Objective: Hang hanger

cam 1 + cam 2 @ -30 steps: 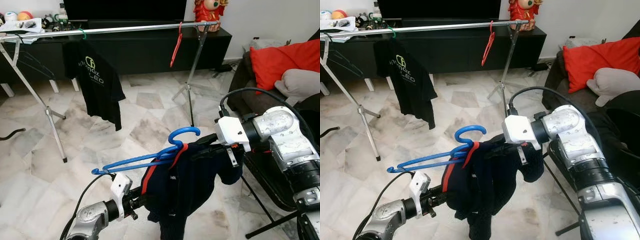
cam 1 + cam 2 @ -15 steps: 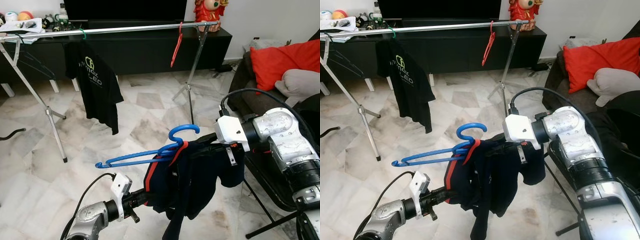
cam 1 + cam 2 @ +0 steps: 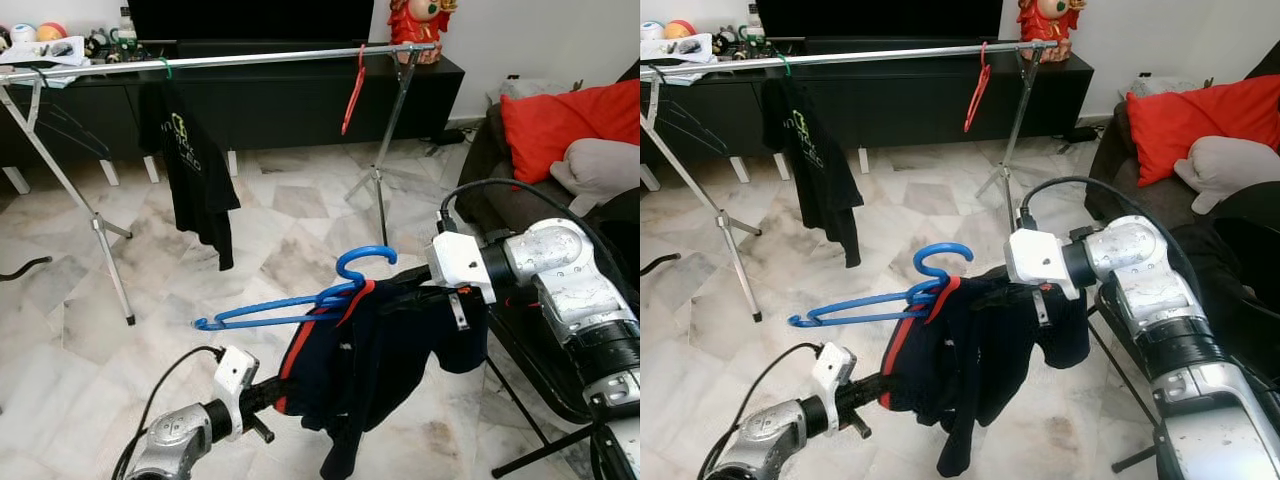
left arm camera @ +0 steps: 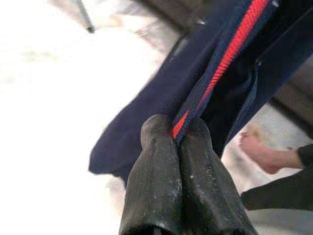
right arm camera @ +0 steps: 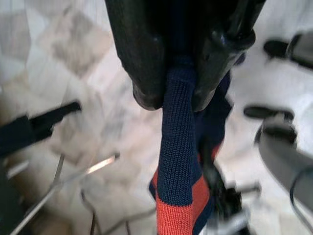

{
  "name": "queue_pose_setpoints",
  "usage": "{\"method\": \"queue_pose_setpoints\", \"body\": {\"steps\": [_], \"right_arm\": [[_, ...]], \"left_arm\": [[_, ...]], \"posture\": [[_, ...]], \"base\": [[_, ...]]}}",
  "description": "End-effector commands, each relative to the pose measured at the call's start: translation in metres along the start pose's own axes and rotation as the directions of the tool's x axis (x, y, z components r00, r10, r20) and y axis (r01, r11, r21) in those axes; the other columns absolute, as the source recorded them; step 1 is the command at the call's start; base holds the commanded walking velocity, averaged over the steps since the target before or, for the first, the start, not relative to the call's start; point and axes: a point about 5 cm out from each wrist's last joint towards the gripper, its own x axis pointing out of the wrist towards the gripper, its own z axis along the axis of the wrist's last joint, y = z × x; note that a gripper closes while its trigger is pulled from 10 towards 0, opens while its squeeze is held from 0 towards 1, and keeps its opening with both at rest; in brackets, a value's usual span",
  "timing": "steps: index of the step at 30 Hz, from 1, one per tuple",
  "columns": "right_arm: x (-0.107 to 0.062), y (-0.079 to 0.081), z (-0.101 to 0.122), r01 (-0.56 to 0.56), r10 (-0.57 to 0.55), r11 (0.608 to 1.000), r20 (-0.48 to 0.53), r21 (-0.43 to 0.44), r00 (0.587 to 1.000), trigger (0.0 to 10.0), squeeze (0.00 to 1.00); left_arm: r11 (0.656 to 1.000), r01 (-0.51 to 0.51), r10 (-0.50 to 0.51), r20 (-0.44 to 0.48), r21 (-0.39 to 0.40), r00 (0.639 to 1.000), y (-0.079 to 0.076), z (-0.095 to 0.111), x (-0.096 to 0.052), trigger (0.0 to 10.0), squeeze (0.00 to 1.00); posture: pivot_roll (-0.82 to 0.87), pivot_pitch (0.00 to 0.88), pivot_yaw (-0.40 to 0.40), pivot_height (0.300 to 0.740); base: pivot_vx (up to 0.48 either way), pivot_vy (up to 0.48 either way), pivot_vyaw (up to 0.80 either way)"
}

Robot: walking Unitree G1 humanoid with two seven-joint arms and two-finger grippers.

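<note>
Left wrist view shows the left gripper (image 4: pixel 182 134) with its two black fingers pressed tight together on the red-striped edge of the navy garment (image 4: pixel 230 73), so it is clamped on cloth with no gap left. The right gripper (image 5: pixel 177 81), seen in its own wrist view, is likewise closed on a ribbed navy fold of the same garment. The likely reason for this double hold is to work the garment's neck opening over the end of the blue hanger (image 3: pixel 300 305) that still sticks out. In the left eye view that hanger lies just beyond the left gripper and beside the right one, its long bar sticking out past the cloth and its hook just above the collar. The left arm reaches forward low, at the left edge of the garment; the right arm is bent at the elbow and held higher, level with the hook. Well beyond both grippers stands the drying rail (image 3: pixel 250 58), carrying a black T-shirt (image 3: pixel 195 170) and a red hanger (image 3: pixel 351 90); the blue hanger has not yet reached it.
</note>
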Motion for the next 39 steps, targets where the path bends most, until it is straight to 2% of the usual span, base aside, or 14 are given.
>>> {"method": "queue_pose_setpoints", "body": {"steps": [1, 4, 12, 15, 16, 17, 18, 21, 26, 31, 34, 39], "right_arm": [[-0.011, -0.003, 0.000, 0.041, -0.041, 0.999, -0.019, -0.021, 0.999, 0.0, 0.00], [-0.018, 0.006, -0.010, 0.040, -0.039, 0.999, -0.035, 0.030, 0.999, 0.0, 0.00], [-0.029, 0.011, -0.024, 0.069, -0.064, 0.994, -0.063, 0.086, 0.996, 0.0, 0.00], [-0.032, 0.018, -0.028, 0.028, -0.020, 0.993, -0.068, 0.119, 0.997, 0.0, 0.00], [-0.035, 0.027, -0.037, -0.003, 0.019, 0.990, -0.119, 0.140, 0.993, 0.0, 0.00], [-0.035, 0.027, -0.037, -0.003, 0.019, 0.990, -0.119, 0.140, 0.993, 0.0, 0.00], [-0.037, 0.034, -0.044, -0.030, 0.055, 0.989, -0.174, 0.141, 0.983, 0.0, 0.00], [-0.040, 0.038, -0.048, -0.043, 0.074, 0.987, -0.202, 0.154, 0.977, 0.0, 0.00], [-0.042, 0.042, -0.055, -0.058, 0.097, 0.988, -0.277, 0.146, 0.956, 0.0, 0.00], [-0.039, 0.046, -0.066, -0.067, 0.105, 0.992, -0.412, 0.106, 0.905, 0.0, 0.00], [-0.037, 0.044, -0.070, -0.043, 0.069, 0.997, -0.468, 0.067, 0.881, 0.0, 0.00], [-0.029, 0.045, -0.073, -0.024, 0.036, 0.999, -0.494, 0.030, 0.869, 0.0, 0.00]], "left_arm": [[1.000, -0.011, 0.010, -0.057, -0.011, 0.998, -0.002, -0.014, -0.006, 0.0, 0.00], [0.999, -0.044, 0.043, -0.081, -0.011, 0.996, 0.000, -0.020, -0.011, 0.0, 0.00], [0.998, -0.066, 0.066, -0.114, 0.006, 0.991, -0.001, -0.027, -0.015, 0.0, 0.00], [0.997, -0.075, 0.075, -0.117, 0.008, 0.990, 0.000, -0.028, -0.015, 0.0, 0.00], [0.997, -0.081, 0.081, -0.119, 0.009, 0.990, 0.000, -0.028, -0.016, 0.0, 0.00], [0.997, -0.081, 0.081, -0.119, 0.009, 0.990, 0.000, -0.028, -0.016, 0.0, 0.00], [0.997, -0.082, 0.083, -0.120, 0.010, 0.989, 0.000, -0.028, -0.016, 0.0, 0.00], [0.996, -0.084, 0.085, -0.125, 0.014, 0.989, 0.000, -0.029, -0.016, 0.0, 0.00], [0.996, -0.093, 0.095, -0.127, 0.017, 0.987, 0.001, -0.029, -0.016, 0.0, 0.00], [0.995, -0.101, 0.103, -0.127, 0.023, 0.987, 0.002, -0.028, -0.016, 0.0, 0.00], [0.994, -0.107, 0.109, -0.124, 0.027, 0.986, 0.004, -0.026, -0.017, 0.0, 0.00], [0.993, -0.110, 0.113, -0.099, 0.034, 0.989, 0.008, -0.020, -0.016, 0.0, 0.00]], "posture": [[-0.09, 0.127, -0.073, 0.721], [-0.09, 0.133, -0.070, 0.721], [-0.09, 0.135, -0.069, 0.721], [-0.09, 0.136, -0.069, 0.721], [-0.09, 0.137, -0.071, 0.721], [-0.09, 0.137, -0.071, 0.721], [-0.09, 0.138, -0.069, 0.721], [-0.09, 0.138, -0.069, 0.721], [-0.09, 0.138, -0.071, 0.721], [-0.08, 0.137, -0.072, 0.721], [-0.08, 0.135, -0.071, 0.721], [-0.08, 0.133, -0.072, 0.721]], "base": [[0.000, 0.000, 0.00], [0.000, 0.000, 0.00], [0.000, 0.000, 0.00], [0.000, 0.000, 0.00], [0.000, 0.000, 0.00], [0.000, 0.000, 0.00], [0.000, 0.000, 0.00], [0.000, 0.000, 0.00], [0.000, 0.000, 0.00], [0.000, 0.000, 0.00], [0.000, 0.000, 0.00], [0.000, 0.000, 0.00]]}}
